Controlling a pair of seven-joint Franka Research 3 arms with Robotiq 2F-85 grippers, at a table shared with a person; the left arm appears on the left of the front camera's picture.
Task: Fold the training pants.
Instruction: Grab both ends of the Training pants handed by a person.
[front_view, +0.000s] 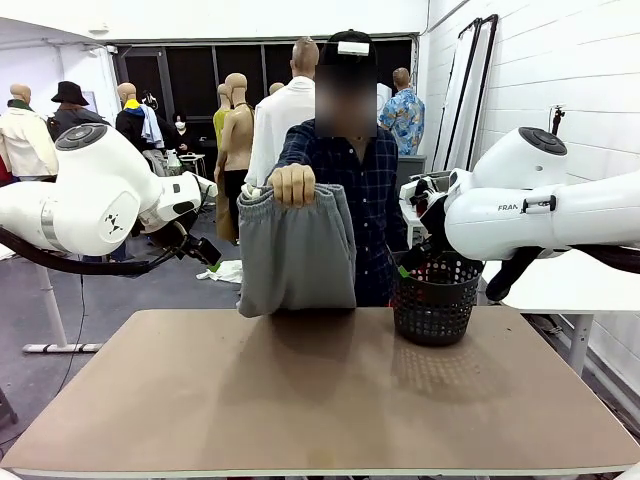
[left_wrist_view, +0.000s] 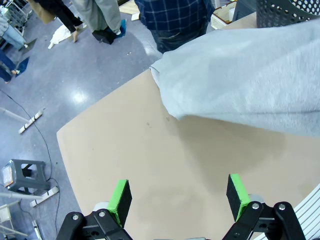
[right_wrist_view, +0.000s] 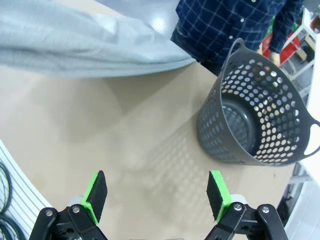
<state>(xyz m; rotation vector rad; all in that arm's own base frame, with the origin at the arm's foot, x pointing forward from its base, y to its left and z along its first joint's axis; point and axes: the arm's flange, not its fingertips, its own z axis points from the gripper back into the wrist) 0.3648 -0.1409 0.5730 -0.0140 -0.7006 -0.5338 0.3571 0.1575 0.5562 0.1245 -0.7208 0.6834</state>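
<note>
Here the person's raised hand (front_view: 293, 185) grips the hanging training pants (front_view: 297, 255).

One pair of light grey jersey training pants (front_view: 296, 255). One dark grey perforated plastic basket (front_view: 433, 300). One brown tabletop (front_view: 320, 400). One person's hand (front_view: 292, 184). Two black, green-padded end effectors: the left end effector (left_wrist_view: 179, 197) and the right end effector (right_wrist_view: 157, 195).

we see a tan table (front_view: 300, 400) with rounded corners and a pale edge, its top plain and matte. a dark perforated basket (front_view: 434, 300) stands upright on it near the far right edge, its dotted shadow falling on the top beside it. the lower end of the training pants (front_view: 295, 250) reaches the far edge; we cannot tell whether it rests on the top.
</note>
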